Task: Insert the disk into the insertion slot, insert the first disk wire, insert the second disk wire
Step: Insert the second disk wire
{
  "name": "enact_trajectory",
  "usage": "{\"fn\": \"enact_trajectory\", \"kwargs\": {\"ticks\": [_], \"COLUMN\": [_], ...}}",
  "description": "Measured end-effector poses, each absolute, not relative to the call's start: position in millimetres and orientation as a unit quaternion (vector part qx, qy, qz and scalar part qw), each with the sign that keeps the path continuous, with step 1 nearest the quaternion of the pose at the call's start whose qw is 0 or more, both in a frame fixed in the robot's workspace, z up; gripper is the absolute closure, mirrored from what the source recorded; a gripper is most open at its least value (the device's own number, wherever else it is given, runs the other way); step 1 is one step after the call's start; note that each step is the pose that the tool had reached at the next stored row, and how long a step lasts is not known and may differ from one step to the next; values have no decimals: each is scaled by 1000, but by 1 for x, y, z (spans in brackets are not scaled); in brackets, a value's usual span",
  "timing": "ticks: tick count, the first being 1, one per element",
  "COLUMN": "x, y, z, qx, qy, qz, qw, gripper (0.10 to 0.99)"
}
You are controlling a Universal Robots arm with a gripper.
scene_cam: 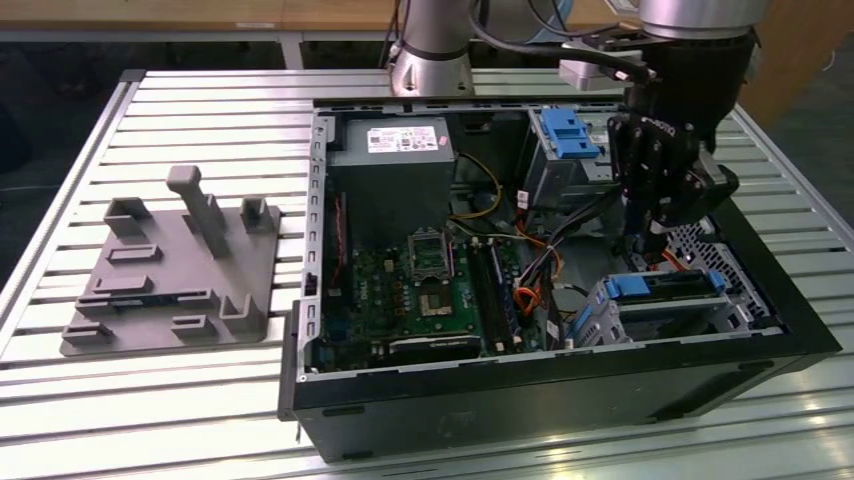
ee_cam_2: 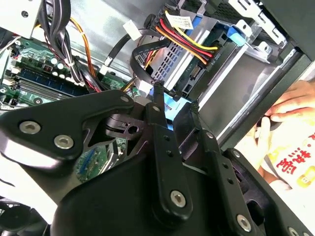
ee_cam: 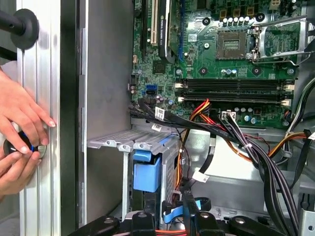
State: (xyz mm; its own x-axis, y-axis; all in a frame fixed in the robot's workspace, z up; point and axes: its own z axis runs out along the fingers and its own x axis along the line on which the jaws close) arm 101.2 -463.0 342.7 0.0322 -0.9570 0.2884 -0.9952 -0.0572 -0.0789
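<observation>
Black gripper [ee_cam_2: 176, 97] hangs low inside the open computer case [scene_cam: 534, 400], its fingers half open. Just beyond, the disk [scene_cam: 663, 287] sits in the insertion slot [scene_cam: 674, 320], its blue carrier showing at the cage's mouth. A red, yellow and black wire bundle [ee_cam_2: 189, 39] runs to a black plug at the disk's edge. Farther off lies the green motherboard [ee_cam: 236, 59] (a person's hands show outside the case wall).
</observation>
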Motion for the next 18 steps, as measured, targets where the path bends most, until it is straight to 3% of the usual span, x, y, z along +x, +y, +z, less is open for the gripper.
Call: {"fn": "enact_trajectory", "kwargs": {"ticks": [7, 8, 15, 18], "x": [101, 101, 101, 102], "y": [-459, -459, -456, -456], "z": [342, 342, 340, 340], "qx": [714, 714, 715, 715], "qy": [-682, -682, -680, -679], "qz": [136, 137, 140, 141], "qw": [76, 77, 84, 87], "gripper": [749, 816, 816, 941]}}
